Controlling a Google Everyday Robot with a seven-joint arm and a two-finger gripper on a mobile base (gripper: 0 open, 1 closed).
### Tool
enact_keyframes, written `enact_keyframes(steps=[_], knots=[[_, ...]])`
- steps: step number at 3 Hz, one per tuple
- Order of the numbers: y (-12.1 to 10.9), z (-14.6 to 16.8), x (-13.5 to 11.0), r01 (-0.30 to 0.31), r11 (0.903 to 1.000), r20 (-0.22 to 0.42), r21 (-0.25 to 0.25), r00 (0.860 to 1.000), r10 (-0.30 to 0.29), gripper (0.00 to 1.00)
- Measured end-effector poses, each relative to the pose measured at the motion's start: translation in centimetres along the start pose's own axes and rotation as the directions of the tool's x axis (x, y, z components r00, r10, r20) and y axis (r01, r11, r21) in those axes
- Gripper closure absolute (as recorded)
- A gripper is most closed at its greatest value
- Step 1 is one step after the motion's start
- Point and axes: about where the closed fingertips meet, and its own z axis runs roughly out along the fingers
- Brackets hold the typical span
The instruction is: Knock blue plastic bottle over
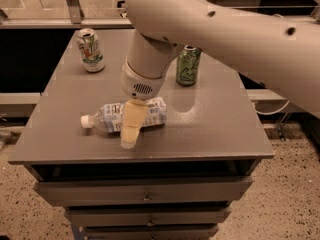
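The blue plastic bottle (112, 116) lies on its side on the grey table (210, 129), white cap pointing left, label facing up. My gripper (131, 129) hangs from the big white arm directly in front of the bottle's middle, its yellowish finger (132, 121) covering part of the label and reaching toward the table's front edge. The finger hides the bottle's centre.
A white-and-green drink can (90, 50) stands upright at the back left. A green drink can (188, 65) stands upright at the back, right of the arm. The table tops a drawer cabinet (145, 196). A cable can be seen to the right.
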Motion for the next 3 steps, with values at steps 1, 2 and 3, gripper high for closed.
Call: enact_keyframes(steps=[1, 2, 3], knots=[[-0.1, -4.1, 4.3, -0.111, 0.9875, 0.208, 0.112, 0.974, 0.086, 0.00], [-0.5, -8.2, 8.6, -0.199, 0.9607, 0.355, 0.194, 0.927, 0.120, 0.00], [0.2, -9.8, 8.6, -0.237, 0.9536, 0.431, 0.185, 0.892, 0.138, 0.00]])
